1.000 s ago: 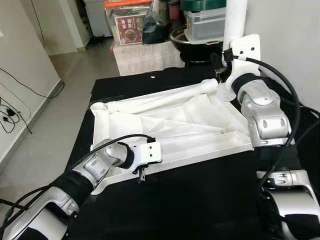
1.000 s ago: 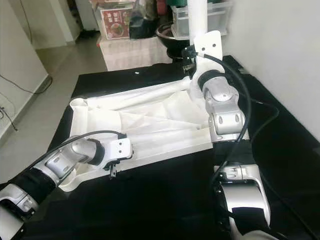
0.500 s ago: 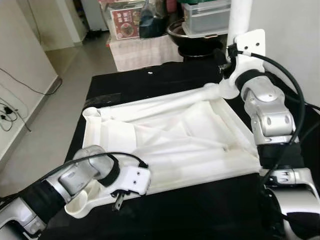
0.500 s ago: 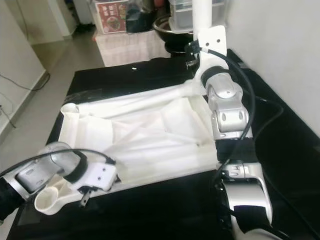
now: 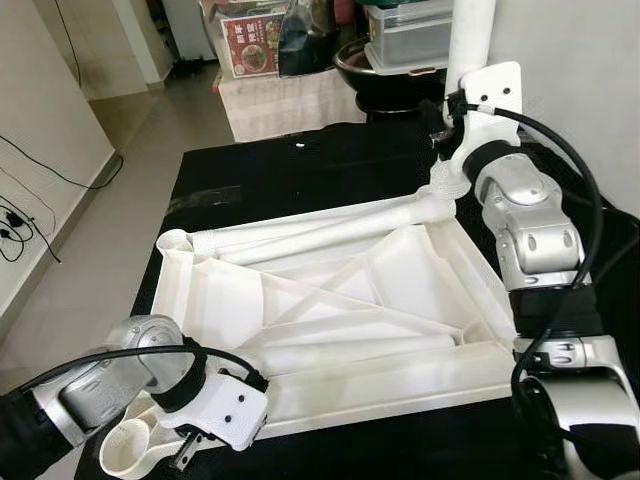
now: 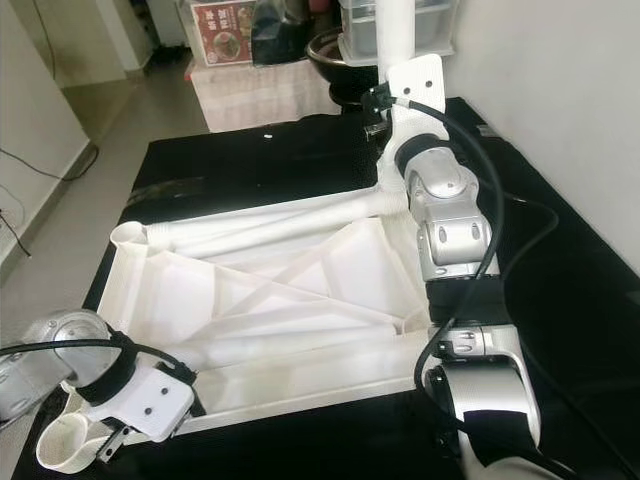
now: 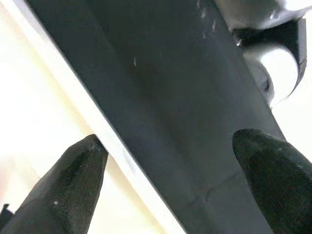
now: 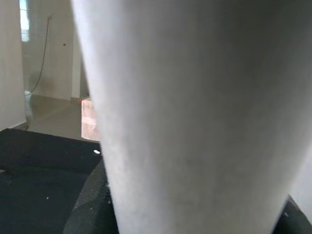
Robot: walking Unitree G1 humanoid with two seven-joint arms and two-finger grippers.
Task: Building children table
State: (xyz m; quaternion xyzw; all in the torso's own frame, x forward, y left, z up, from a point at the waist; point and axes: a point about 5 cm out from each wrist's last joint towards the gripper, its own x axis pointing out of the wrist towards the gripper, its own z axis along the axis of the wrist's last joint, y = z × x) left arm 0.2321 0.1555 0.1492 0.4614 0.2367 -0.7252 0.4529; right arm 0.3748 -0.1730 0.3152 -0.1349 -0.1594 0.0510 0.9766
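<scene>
Black mat (image 5: 330,170), boxes (image 5: 262,40) behind. White table (image 5: 340,310) lies upside down. Left gripper (image 7: 170,180) spread wide; right gripper (image 5: 447,110) pinches leg (image 5: 470,35).

The upturned children's table top (image 5: 340,300) lies on the black work surface (image 5: 300,160), its ribbed underside facing up, with one leg (image 5: 320,228) lying along its far edge and another leg (image 5: 350,352) lying inside it near the near edge. At the far right corner an upright leg (image 5: 470,30) is held in the air by the right gripper (image 5: 445,105), while at the near left corner the left gripper (image 5: 195,448) sits at the top's edge beside an open corner socket (image 5: 125,450). Beyond the far end of the work surface stands a low table (image 5: 290,105) bearing boxes (image 5: 255,45) and a bowl (image 5: 385,75); the floor (image 5: 90,260) lies to the left and a wall (image 5: 580,90) to the right.
</scene>
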